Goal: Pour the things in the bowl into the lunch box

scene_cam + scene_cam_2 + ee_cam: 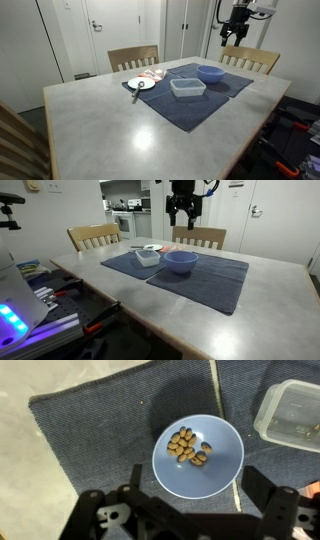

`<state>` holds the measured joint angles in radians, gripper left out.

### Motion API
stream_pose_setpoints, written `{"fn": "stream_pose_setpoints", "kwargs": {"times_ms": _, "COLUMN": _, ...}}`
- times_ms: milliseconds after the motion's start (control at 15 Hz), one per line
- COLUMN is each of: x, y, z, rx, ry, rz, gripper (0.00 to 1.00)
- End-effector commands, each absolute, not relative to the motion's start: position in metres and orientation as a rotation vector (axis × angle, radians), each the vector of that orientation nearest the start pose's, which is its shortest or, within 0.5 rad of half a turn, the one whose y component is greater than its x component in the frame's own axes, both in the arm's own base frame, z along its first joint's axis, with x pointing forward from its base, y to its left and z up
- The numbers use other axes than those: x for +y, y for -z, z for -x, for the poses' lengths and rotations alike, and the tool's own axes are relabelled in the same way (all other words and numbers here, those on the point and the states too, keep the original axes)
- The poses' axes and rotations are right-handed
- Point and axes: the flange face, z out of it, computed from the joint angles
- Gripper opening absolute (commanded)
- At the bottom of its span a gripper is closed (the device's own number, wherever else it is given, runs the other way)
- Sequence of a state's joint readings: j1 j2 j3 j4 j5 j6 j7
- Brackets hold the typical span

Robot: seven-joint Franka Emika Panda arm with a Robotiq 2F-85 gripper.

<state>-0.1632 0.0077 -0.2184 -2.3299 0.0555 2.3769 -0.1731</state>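
Wrist view: gripper (193, 485) hangs wide open above the bowl (222, 468); a shallow rim grasp could tip it, spilling brown pieces (188, 447) short of the lunch box (290, 415) beside it.

Pale grey table (100, 130), dark blue cloth (195, 110) spread on it, small white plate (141, 84) at the cloth's edge, wooden chairs (133, 56) along the far side, white doors (110, 25) behind.
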Motion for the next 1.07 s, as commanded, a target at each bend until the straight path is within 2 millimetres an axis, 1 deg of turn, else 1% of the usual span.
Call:
{"fn": "stream_pose_setpoints", "kwargs": {"times_ms": 0, "x": -0.219, "y": -0.318, "z": -0.489, "rx": 0.382, "ry": 0.023, "rz": 3.078, "gripper": 1.00}}
{"fn": "stream_pose_setpoints", "kwargs": {"times_ms": 200, "x": -0.237, "y": -0.293, "z": -0.499, "rx": 0.393, "ry": -0.024, "rz": 3.067, "gripper": 1.00}}
{"fn": "stream_pose_setpoints", "kwargs": {"times_ms": 400, "x": -0.245, "y": -0.273, "z": -0.508, "rx": 0.379, "ry": -0.083, "rz": 3.074, "gripper": 1.00}}
{"fn": "stream_pose_setpoints", "kwargs": {"times_ms": 600, "x": -0.247, "y": -0.256, "z": -0.514, "rx": 0.361, "ry": -0.144, "rz": 3.061, "gripper": 1.00}}
{"fn": "stream_pose_setpoints", "kwargs": {"times_ms": 1000, "x": -0.245, "y": -0.227, "z": -0.519, "rx": 0.351, "ry": -0.226, "rz": 3.038, "gripper": 1.00}}
